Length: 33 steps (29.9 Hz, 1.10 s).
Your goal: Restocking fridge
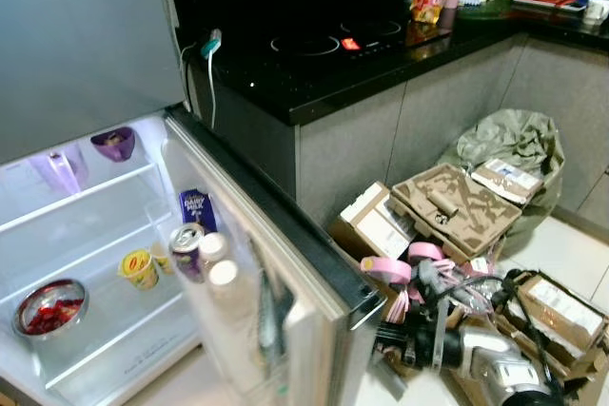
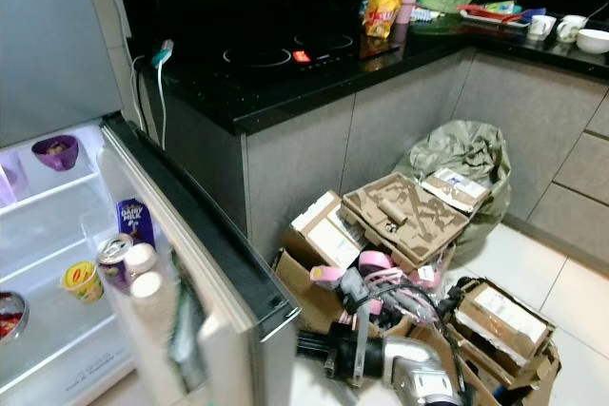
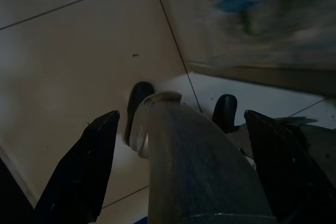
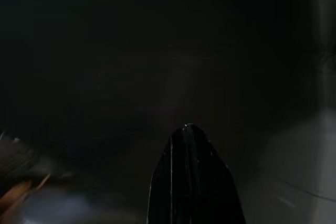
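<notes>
Fingers (image 3: 79,177) of the left gripper (image 3: 178,171) are spread wide, released, hanging over pale floor tiles (image 3: 68,77) beside the robot's own leg. Right gripper (image 1: 400,339) sits low at the edge of the open fridge door (image 1: 276,244); whether it is clenched cannot be told. Head views add the door shelf: soda can (image 1: 186,244), two bottles (image 1: 217,259), Dairy Milk carton (image 1: 195,208).
</notes>
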### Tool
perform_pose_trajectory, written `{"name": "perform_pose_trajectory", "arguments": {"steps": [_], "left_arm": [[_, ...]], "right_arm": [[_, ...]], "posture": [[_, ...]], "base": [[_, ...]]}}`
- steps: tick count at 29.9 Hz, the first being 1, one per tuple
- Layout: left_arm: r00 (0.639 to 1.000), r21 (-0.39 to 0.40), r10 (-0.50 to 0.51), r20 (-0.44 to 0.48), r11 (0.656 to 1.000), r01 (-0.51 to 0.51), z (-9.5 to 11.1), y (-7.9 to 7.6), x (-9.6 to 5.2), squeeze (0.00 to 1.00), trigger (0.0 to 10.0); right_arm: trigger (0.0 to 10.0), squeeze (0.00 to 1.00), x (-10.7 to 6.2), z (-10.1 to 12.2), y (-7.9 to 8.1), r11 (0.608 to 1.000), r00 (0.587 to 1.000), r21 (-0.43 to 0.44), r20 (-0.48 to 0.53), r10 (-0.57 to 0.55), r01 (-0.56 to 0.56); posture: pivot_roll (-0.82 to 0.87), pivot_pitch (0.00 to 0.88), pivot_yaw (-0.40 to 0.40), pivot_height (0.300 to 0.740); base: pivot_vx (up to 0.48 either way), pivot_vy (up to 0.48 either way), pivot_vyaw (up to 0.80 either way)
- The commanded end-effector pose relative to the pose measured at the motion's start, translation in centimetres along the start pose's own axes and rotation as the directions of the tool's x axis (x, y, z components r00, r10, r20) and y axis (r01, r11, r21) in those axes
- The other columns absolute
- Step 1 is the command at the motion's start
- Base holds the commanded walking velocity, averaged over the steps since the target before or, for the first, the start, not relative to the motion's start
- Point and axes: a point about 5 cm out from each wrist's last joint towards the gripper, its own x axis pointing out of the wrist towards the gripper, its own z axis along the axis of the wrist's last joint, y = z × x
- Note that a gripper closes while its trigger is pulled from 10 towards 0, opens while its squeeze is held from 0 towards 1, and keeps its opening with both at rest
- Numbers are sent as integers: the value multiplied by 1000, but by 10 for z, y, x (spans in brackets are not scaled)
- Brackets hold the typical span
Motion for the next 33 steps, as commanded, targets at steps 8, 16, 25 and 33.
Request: {"name": "perform_pose_trajectory", "arguments": {"steps": [8,16,25,33], "left_arm": [[1000,1,-6,-17,1000,6,-7,-3,-1,0,10000],[1000,5,-7,-18,1000,7,-6,-3,-1,0,10000],[1000,12,-8,-16,1000,8,-5,-2,0,0,10000],[1000,17,-9,-16,1000,9,-4,-2,0,0,10000]], "right_arm": [[10000,0,-50,-37,-25,893,891,57,-124,-437,446],[10000,0,-77,-72,-21,810,793,67,-261,-550,583],[10000,0,-93,-98,-14,731,711,92,-339,-615,676],[10000,0,-102,-113,-7,687,667,108,-386,-637,719]], "posture": [[-145,0,-35,740],[-149,0,-29,740],[-149,0,-24,740],[-148,0,-21,740]], "base": [[0,0,127],[0,0,755],[0,0,775],[0,0,775]]}}
